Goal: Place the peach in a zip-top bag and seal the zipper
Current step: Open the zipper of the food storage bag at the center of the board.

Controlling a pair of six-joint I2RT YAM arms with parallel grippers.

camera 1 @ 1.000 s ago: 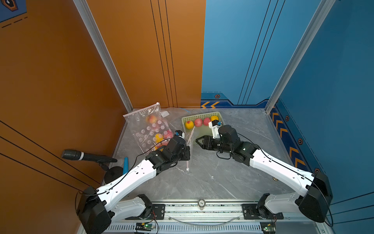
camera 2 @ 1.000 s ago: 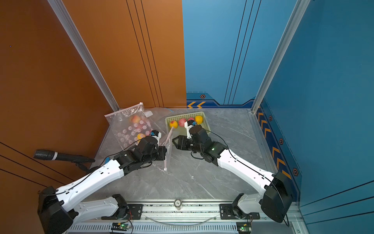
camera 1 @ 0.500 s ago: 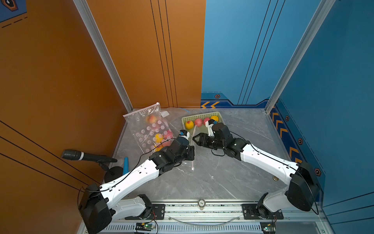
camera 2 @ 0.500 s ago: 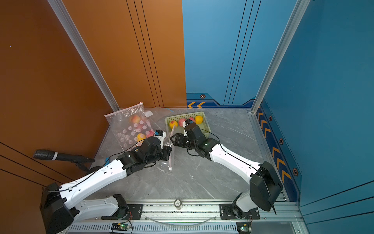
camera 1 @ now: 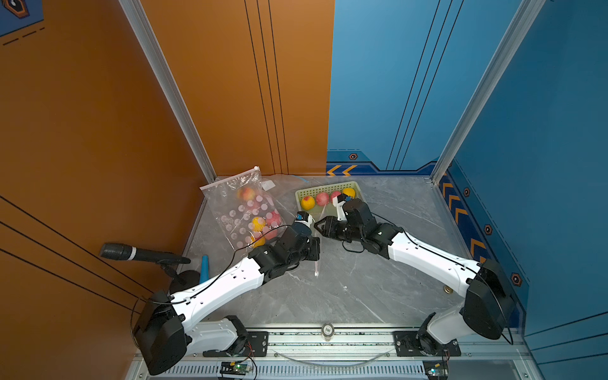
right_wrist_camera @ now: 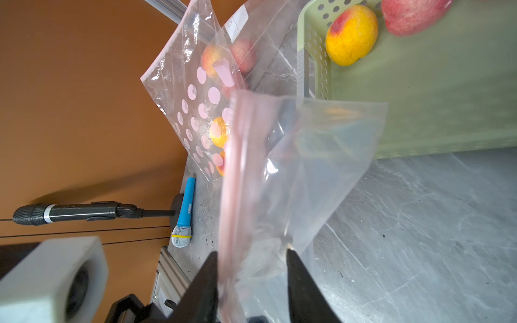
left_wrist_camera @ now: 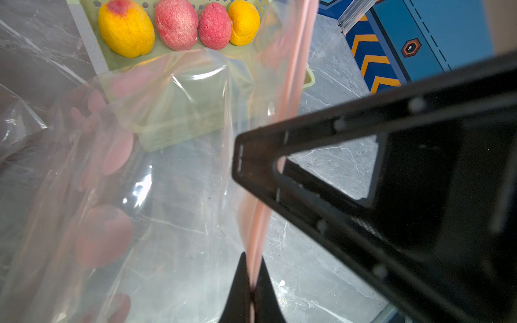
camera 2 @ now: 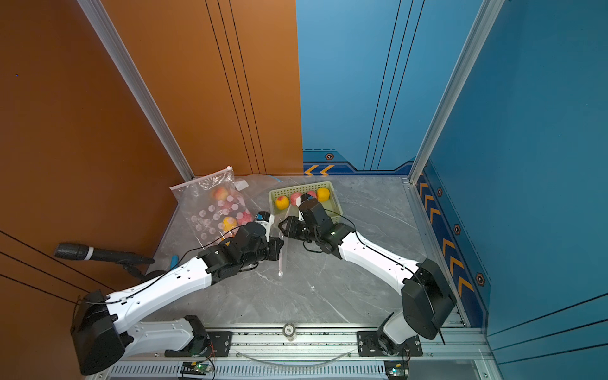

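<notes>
The bag [right_wrist_camera: 307, 167] is held between the two grippers at mid-frame in both top views, over the counter [camera 1: 362, 289]. Its pink zipper strip [left_wrist_camera: 291, 84] is pinched by the left gripper [left_wrist_camera: 252, 290], whose jaws are pressed together on it. The right gripper [right_wrist_camera: 251, 260] is set with jaws spread, the bag's edge lying between them. Four peaches [camera 1: 322, 198] are contained in the basket [camera 1: 329, 187], just above the grippers in frame.
</notes>
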